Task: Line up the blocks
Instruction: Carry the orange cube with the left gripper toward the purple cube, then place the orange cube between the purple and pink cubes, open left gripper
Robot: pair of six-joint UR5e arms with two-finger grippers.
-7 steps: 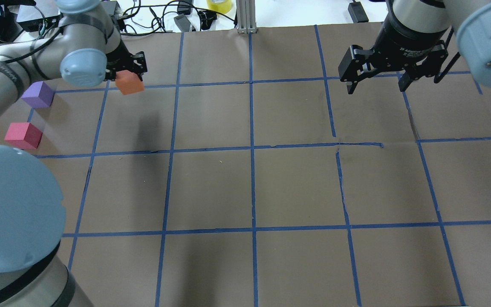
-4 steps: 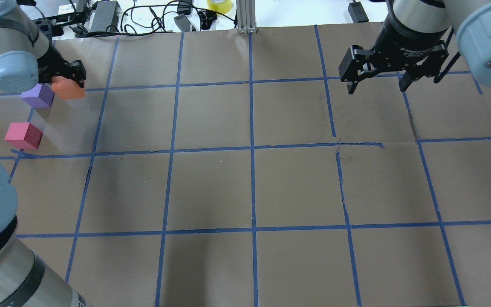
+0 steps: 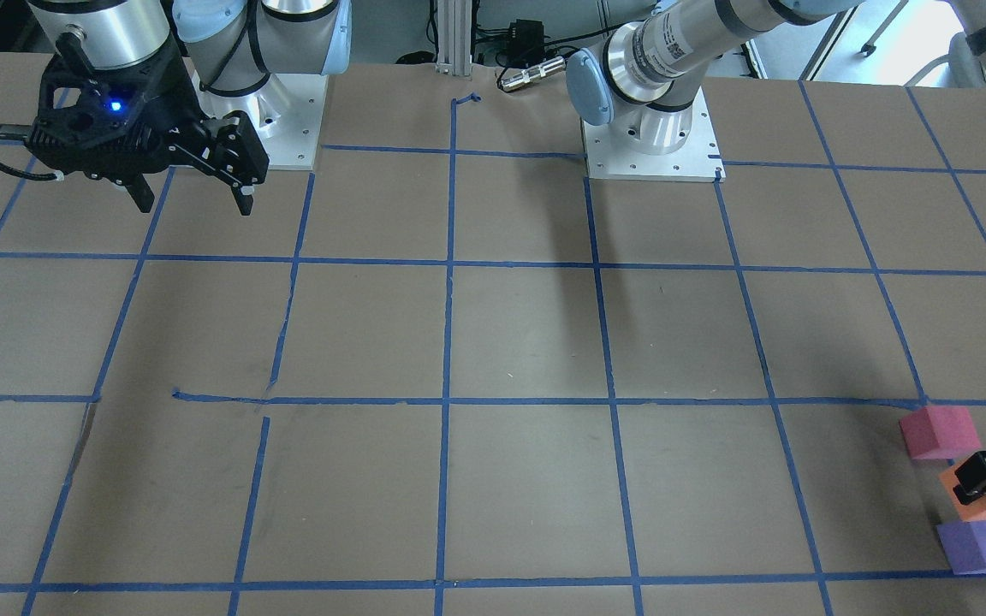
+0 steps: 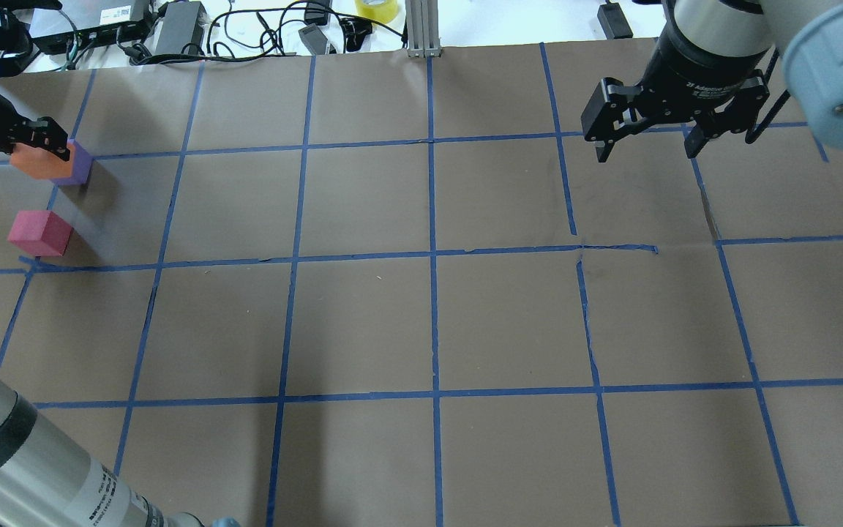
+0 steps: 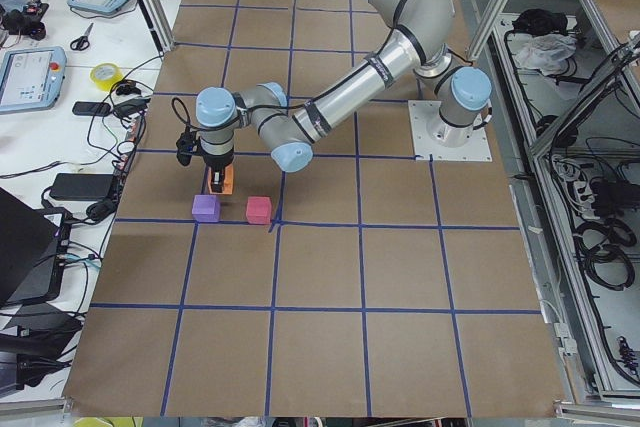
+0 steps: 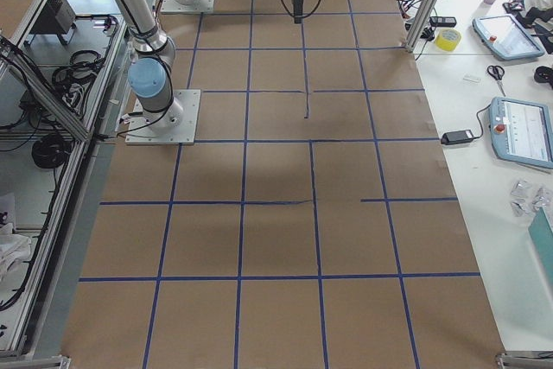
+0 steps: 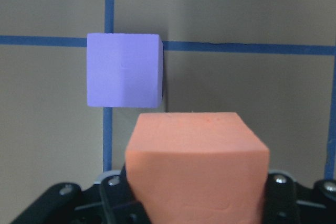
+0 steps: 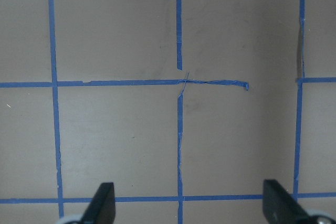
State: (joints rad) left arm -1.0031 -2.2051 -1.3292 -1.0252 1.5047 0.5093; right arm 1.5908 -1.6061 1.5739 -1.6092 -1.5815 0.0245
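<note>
My left gripper (image 4: 39, 146) is shut on the orange block (image 4: 34, 162) over the table's left half. In the overhead view the orange block overlaps the purple block (image 4: 79, 165). The pinkish-red block (image 4: 39, 233) lies on the paper nearer the robot. In the front-facing view the orange block (image 3: 985, 505) hangs between the pinkish-red block (image 3: 938, 430) and the purple block (image 3: 981, 546). In the left wrist view the orange block (image 7: 197, 161) fills the jaws, with the purple block (image 7: 124, 70) just ahead. My right gripper (image 4: 645, 150) is open and empty, high over the far right.
Brown paper with a blue tape grid (image 4: 432, 249) covers the table. Cables, power bricks and a yellow tape roll (image 4: 376, 9) lie past the far edge. The table's left edge is well away from the blocks.
My left gripper has carried the orange block leftward, from right of the purple block to over its left side. The right arm and the other two blocks have not moved.
</note>
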